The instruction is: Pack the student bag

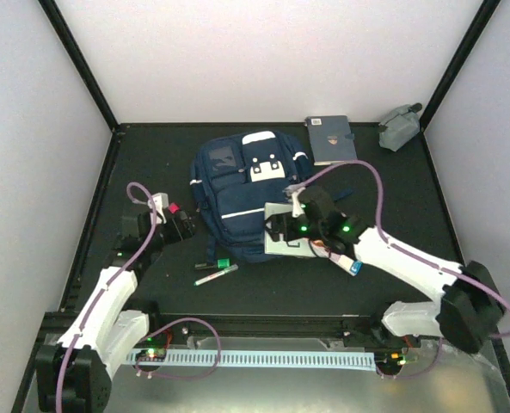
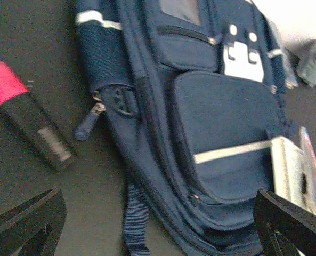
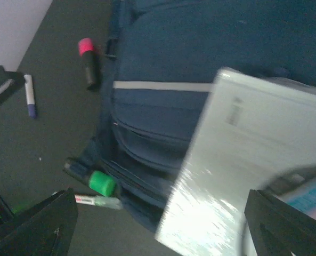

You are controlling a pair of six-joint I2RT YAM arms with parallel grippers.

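Observation:
The student bag (image 1: pixel 242 185), navy with thin white stripes and a white buckle patch, lies flat mid-table; it also shows in the left wrist view (image 2: pixel 221 117) and the right wrist view (image 3: pixel 200 48). A white book (image 1: pixel 291 231) rests on the bag's near right corner and shows in the right wrist view (image 3: pixel 243 170). My right gripper (image 1: pixel 280 225) is open above this book. My left gripper (image 1: pixel 184 227) is open and empty by the bag's left edge (image 2: pixel 158 224).
A pink-capped highlighter (image 1: pixel 173 209) lies left of the bag. A green-capped marker (image 1: pixel 223 263) and a white pen (image 1: pixel 216 274) lie at the bag's near edge. A grey-blue notebook (image 1: pixel 330 139) and a small grey pouch (image 1: pixel 399 129) lie at the back right. A blue-capped item (image 1: pixel 355 267) lies under the right arm.

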